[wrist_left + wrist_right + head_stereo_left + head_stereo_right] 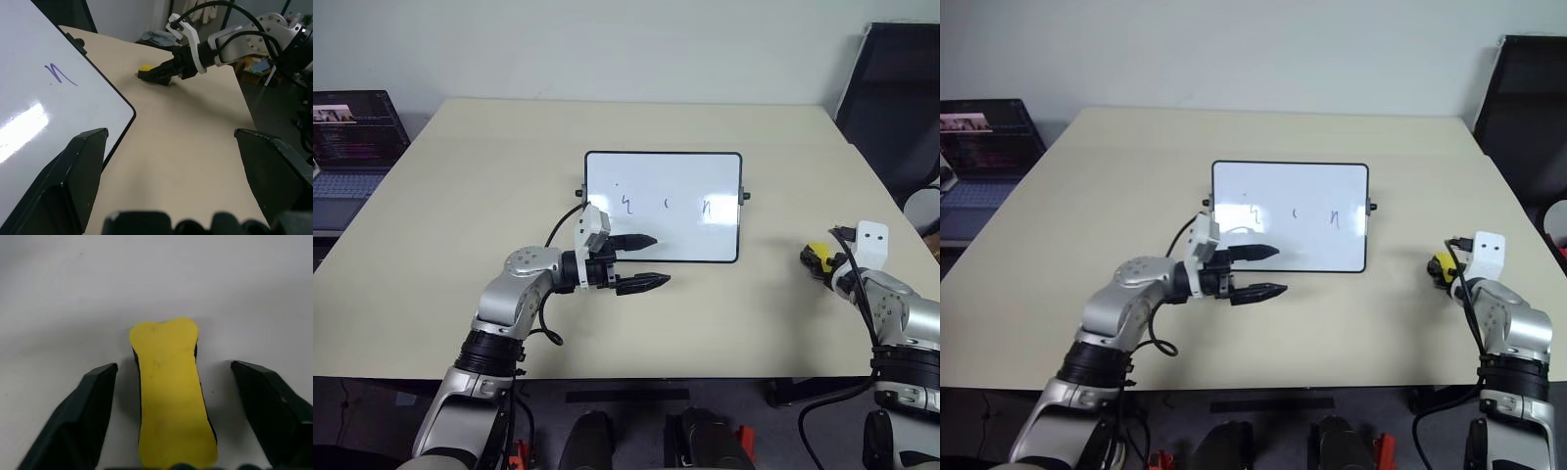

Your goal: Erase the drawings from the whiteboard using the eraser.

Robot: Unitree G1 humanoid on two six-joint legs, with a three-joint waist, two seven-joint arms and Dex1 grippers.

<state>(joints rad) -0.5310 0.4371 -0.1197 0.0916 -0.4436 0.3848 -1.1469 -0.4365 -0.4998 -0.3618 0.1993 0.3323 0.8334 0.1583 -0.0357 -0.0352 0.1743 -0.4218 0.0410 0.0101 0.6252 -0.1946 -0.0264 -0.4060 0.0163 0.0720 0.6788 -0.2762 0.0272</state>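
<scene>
The whiteboard point(664, 176) stands in the middle of the table, black-framed, with three small dark drawings point(627, 204) in a row across it. My left gripper point(661, 260) is open and points right, level, just in front of the board's lower left corner; one fingertip hangs in front of the board. The yellow eraser point(818, 253) lies on the table to the right of the board. My right gripper point(174, 365) is open and straddles the eraser point(171, 391), with a gap between each finger and the block. The left wrist view shows the eraser point(145, 69) under the right gripper point(156, 76).
The beige table point(489, 176) has bare surface all around the board. An open laptop point(347, 137) stands off the table's left side. A black chair point(896, 98) stands beyond the far right corner.
</scene>
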